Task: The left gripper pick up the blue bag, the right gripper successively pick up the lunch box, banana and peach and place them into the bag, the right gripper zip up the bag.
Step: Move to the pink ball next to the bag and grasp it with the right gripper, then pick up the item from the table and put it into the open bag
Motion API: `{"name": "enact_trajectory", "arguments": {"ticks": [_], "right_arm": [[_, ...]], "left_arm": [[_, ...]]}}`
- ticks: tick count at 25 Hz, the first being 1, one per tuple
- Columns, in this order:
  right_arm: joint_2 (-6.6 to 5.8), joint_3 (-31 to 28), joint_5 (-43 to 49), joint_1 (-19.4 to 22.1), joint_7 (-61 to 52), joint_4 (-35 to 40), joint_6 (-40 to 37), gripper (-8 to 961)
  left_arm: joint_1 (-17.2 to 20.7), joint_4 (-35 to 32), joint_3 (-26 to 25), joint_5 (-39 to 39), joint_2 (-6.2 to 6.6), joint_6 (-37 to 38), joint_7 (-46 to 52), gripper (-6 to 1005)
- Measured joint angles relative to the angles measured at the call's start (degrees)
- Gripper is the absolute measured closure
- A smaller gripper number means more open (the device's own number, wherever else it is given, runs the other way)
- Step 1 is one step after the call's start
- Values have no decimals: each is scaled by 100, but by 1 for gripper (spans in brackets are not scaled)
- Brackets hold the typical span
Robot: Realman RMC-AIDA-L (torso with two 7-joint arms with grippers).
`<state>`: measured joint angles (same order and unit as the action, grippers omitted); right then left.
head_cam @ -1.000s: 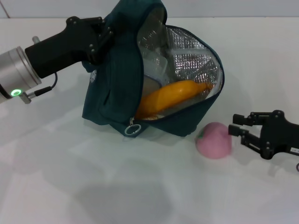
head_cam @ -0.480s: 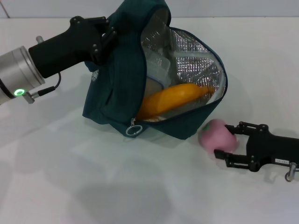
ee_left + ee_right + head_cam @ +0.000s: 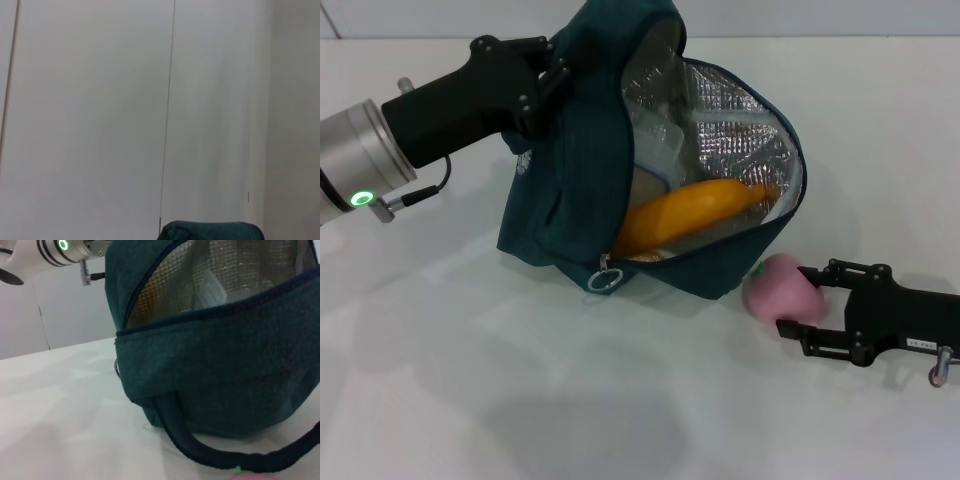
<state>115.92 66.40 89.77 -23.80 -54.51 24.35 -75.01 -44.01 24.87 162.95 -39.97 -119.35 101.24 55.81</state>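
Note:
The blue bag [image 3: 570, 180] is held up and tipped by its top edge, with my left gripper [image 3: 546, 76] shut on the fabric; its foil-lined mouth gapes toward the right. Inside, the yellow banana [image 3: 695, 208] lies across the opening, and the clear lunch box [image 3: 655, 160] shows partly behind it. The pink peach [image 3: 772, 290] rests on the table just right of the bag. My right gripper [image 3: 796, 300] lies low on the table, open, one finger on each side of the peach. The right wrist view shows the bag [image 3: 215, 370] close up and a sliver of the peach [image 3: 250, 476].
White table [image 3: 470, 380] all round, with bare room in front and to the left. The bag's ring pull [image 3: 601, 279] hangs at its lower front corner. A bag handle [image 3: 200, 452] loops along the table near the peach. The left wrist view shows only a wall and a bit of bag [image 3: 210, 231].
My right gripper swung in low from the right and brought its fingers around the peach, nudging it slightly toward the bag. The left arm shifted the bag a little, then held still.

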Motion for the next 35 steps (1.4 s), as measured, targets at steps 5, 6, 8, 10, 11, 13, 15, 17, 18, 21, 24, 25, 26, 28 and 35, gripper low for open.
{"name": "enact_trajectory", "arguments": {"ticks": [5, 6, 8, 10, 11, 13, 15, 17, 18, 21, 24, 25, 26, 28, 35], "right_arm": [[-18, -11, -81, 15, -9, 0, 0, 371], [-25, -14, -115, 25, -9, 0, 0, 392], [-36, -21, -178, 42, 3, 1, -1, 434], [-48, -54, -242, 54, 29, 5, -40, 477], [-54, -148, -274, 80, 94, 9, -116, 498], [-59, -462, -293, 151, 296, 9, -333, 540], [-55, -932, -299, 238, 562, -24, -648, 582], [-47, -1217, -303, 286, 668, -41, -810, 640], [-29, -1769, -312, 356, 847, -113, -1162, 670], [-28, -2227, -503, 366, 1083, -337, -1552, 735], [-28, -2326, -938, 347, 1296, -517, -1858, 756], [-21, -2311, -1120, 320, 1346, -583, -1985, 763], [-14, -2276, -1265, 278, 1355, -627, -2145, 770], [-3, -2155, -1357, 141, 1330, -656, -2376, 788], [24, -1167, -1408, -819, 868, -744, -2758, 817]], "left_arm": [[-11, 0, 0, -3, 0, 0, 0, 965], [-13, -2, 0, -3, 0, 0, 0, 965], [-13, -6, 0, -8, 0, 0, 0, 965], [-10, -9, 0, -10, 0, 1, -2, 964], [-10, -9, 0, -10, 0, 1, -2, 964], [-13, -10, 0, -9, -1, 1, -16, 964], [-15, -10, 0, -10, -1, 1, -51, 964], [-14, -10, 0, -9, 0, 1, -100, 964], [-10, -19, 0, -9, -1, 1, -121, 964], [8, -53, 0, -9, 0, 1, -159, 964], [12, -69, 0, -7, 0, 1, -187, 965], [12, -69, 0, -7, 0, 1, -187, 965], [14, -71, 0, -6, 0, 1, -200, 965], [15, -71, 0, -5, 1, 1, -207, 965], [-2, -108, 0, 20, 0, 0, -211, 965]]}}
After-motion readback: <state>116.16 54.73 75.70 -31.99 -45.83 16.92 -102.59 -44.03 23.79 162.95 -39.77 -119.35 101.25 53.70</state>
